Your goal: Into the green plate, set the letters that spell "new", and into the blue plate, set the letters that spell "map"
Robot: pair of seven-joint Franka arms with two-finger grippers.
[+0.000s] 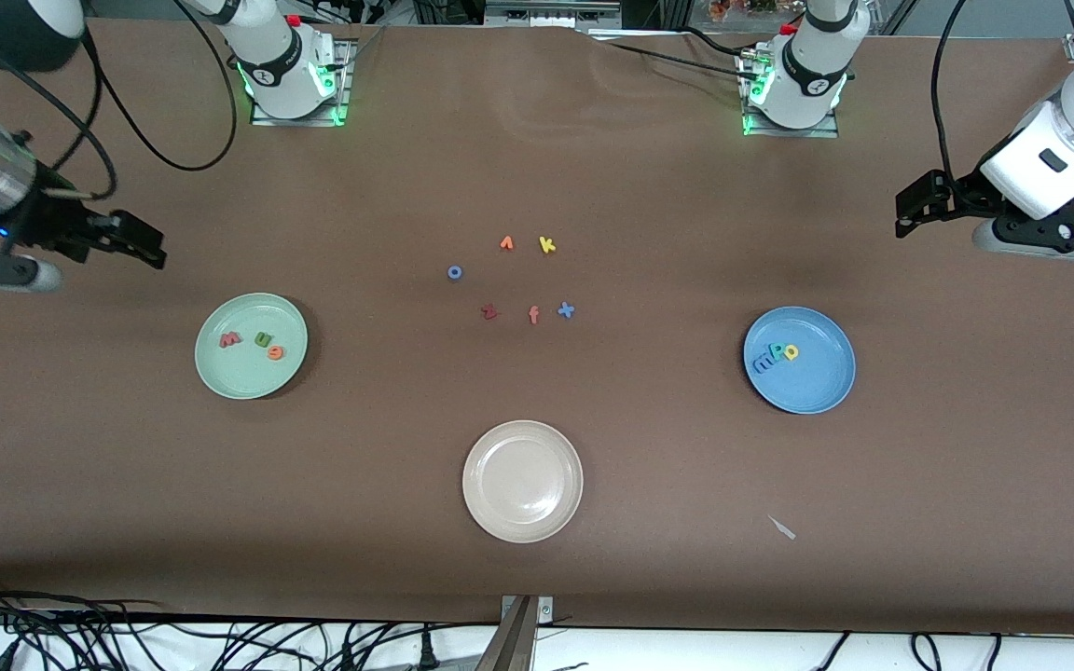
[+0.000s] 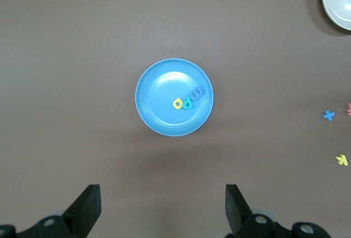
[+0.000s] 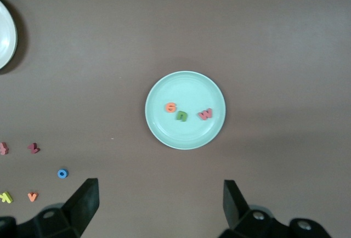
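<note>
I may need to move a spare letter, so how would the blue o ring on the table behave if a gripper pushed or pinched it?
The blue o is tiny, flat and looks like foam, so it is probably very light and would slide on the brown table rather than roll. Pinched, it would likely squash a little. Lying flat, it may be hard for fingertips to catch.

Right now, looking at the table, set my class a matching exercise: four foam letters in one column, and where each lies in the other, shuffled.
Column one:
1. orange e
2. teal p
3. yellow k
4. salmon-red w

Column two:
A. in the blue plate
B. on the bare table, among the loose letters
C. in the green plate, beside the green n
D. in the green plate, toward the right arm's end

Pairs: 1-C, 2-A, 3-B, 4-D
</note>
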